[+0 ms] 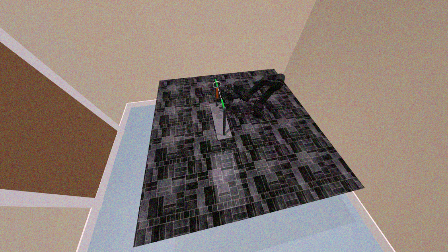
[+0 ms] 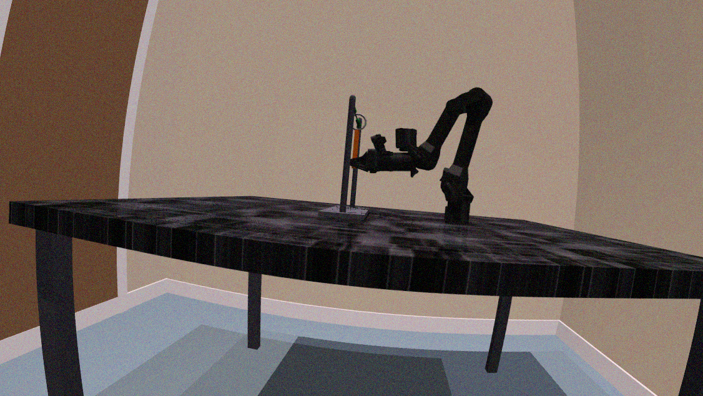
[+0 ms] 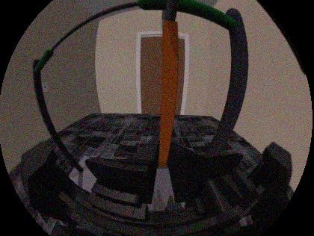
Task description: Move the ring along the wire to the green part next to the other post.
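My gripper (image 1: 217,100) (image 2: 352,162) (image 3: 161,135) is closed on the lower end of the orange handle (image 1: 217,93) (image 2: 356,140) (image 3: 170,75), one finger on each side. The ring (image 1: 213,84) (image 2: 365,122) is at the top of this handle, on the green section (image 1: 215,80) (image 3: 205,11) next to the right post (image 1: 215,76) (image 2: 353,192) (image 3: 239,67); the wire passes through it. The handle hangs close to upright. Handling notes: I judge the assembly light and stiff, with no bending expected in the handle. Its faces look flat and smooth; slip or pivot between the fingers is possible, so maintain firm closure. Fragility appears low. Take hold on the handle only, square to its flat sides. The present low hold keeps the fingers well below the wire, but it puts the ring at the end of a long lever: a small wrist tilt shifts the ring noticeably. Before travel toward the left post (image 1: 224,122) (image 2: 346,152) (image 3: 41,101), centre the ring about the wire; contact with the thin grey section (image 1: 219,92) (image 3: 90,16) is the principal risk. Markings: I can read no brand, label or writing on the handle, the posts or the gripper.
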`<state>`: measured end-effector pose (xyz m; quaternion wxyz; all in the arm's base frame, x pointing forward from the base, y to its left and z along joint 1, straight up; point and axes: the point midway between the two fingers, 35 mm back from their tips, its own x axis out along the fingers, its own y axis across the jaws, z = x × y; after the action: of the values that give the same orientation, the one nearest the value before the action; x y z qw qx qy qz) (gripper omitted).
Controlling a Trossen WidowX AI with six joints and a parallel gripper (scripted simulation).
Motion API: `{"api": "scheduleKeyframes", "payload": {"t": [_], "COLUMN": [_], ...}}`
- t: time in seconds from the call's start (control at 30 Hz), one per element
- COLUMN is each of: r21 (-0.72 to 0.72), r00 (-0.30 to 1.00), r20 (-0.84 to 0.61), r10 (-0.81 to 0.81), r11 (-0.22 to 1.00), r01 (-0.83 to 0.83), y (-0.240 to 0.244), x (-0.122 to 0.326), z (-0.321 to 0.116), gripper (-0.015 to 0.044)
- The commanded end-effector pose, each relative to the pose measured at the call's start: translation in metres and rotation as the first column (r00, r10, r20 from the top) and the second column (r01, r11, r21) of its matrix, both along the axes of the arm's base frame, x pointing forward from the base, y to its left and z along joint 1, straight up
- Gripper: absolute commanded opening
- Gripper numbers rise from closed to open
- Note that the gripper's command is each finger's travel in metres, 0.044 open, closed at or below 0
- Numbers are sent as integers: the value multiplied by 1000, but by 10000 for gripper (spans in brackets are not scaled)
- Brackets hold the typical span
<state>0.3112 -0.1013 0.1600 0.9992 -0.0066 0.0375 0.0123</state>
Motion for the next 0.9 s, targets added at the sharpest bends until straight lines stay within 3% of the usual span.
{"api": "scheduleKeyframes", "payload": {"t": [0.0,0.87], "r21": [2,3], "r00": [1000,1000], "r20": [3,3], "r10": [-7,-6], "r11": [1000,1000], "r01": [7,6], "y": [-1,6], "x": [0,0], "z": [2,2], "gripper": [-150,-150]}}
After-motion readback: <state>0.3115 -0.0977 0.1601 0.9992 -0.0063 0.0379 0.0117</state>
